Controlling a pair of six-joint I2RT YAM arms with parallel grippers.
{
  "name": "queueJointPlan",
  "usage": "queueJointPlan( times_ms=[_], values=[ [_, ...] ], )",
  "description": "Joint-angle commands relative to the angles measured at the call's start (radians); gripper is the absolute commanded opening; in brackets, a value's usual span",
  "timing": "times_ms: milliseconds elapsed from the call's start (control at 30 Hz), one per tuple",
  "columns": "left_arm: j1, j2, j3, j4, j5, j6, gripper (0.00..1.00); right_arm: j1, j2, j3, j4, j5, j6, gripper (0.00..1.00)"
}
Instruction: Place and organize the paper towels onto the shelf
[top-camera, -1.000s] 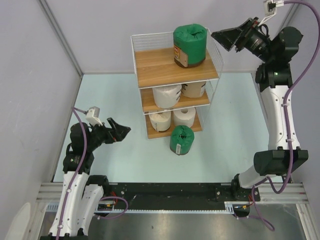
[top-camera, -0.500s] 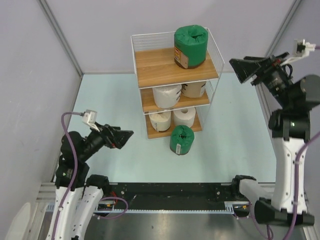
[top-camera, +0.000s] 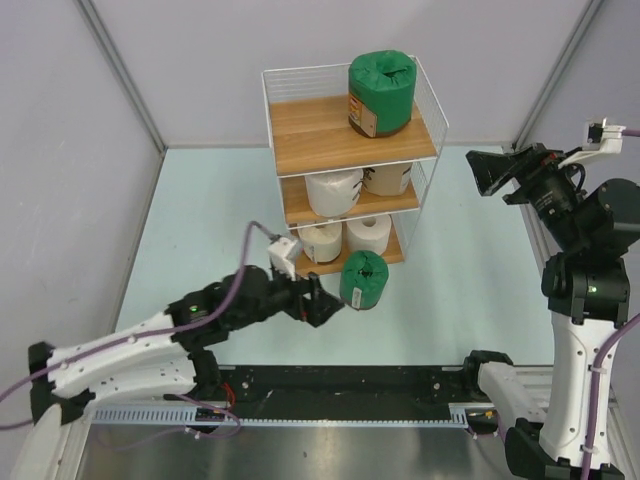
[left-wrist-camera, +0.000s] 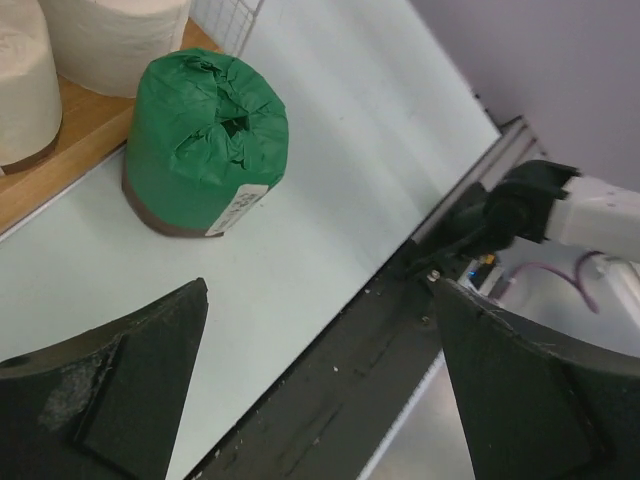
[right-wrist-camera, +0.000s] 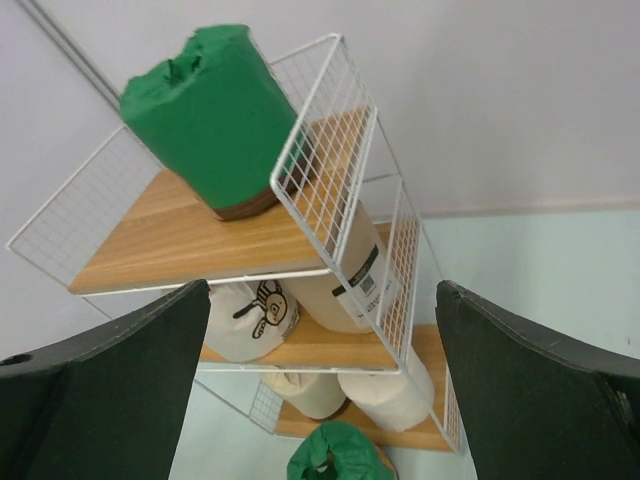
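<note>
One green-wrapped roll (top-camera: 362, 280) stands upright on the table (top-camera: 220, 220), just in front of the bottom board of the shelf (top-camera: 310, 135), and the left pincer (top-camera: 318, 303) hovers just beside it, spread wide, empty! Up top sits the second green roll (top-camera: 381, 92); white roll (top-camera: 333, 190) and tan roll (top-camera: 388, 180) share the middle board, two cream rolls (top-camera: 321, 240) below. Right pincer (top-camera: 484, 172) is spread too, empty, raised off to the shelf's right.
</note>
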Motion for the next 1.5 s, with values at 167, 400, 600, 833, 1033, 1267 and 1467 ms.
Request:
queueJointPlan(
  times_ms=[167, 400, 600, 833, 1033, 1267, 1467],
  values=[
    [-0.086, 0.261, 0.096, 0.165, -0.416, 0.008, 1.00, -0.002, -0.050, -0.016, -0.085, 0.062, -0.014, 1.00],
    [0.023, 0.392, 0.113, 0.280, -0.329, -0.021, 0.93, -0.002, -0.070, -0.046, -0.102, 0.075, -0.011, 1.00],
    [0.046, 0.580, 0.187, 0.302, -0.286, -0.016, 0.90, -0.002, -0.079, -0.058, -0.120, 0.087, -0.019, 1.00],
    [0.046, 0.671, 0.213, 0.288, -0.289, -0.033, 0.86, -0.002, -0.084, -0.067, -0.127, 0.096, -0.031, 1.00],
    [0.046, 0.719, 0.207, 0.263, -0.286, -0.030, 0.85, -0.002, -0.085, -0.081, -0.133, 0.096, -0.034, 1.00],
    [0.046, 0.829, 0.271, 0.179, -0.294, -0.043, 0.83, -0.003, -0.095, -0.090, -0.140, 0.098, -0.040, 1.00],
    [0.046, 0.895, 0.320, 0.139, -0.295, -0.043, 0.70, -0.002, -0.101, -0.099, -0.147, 0.092, -0.040, 1.00]
  ],
)
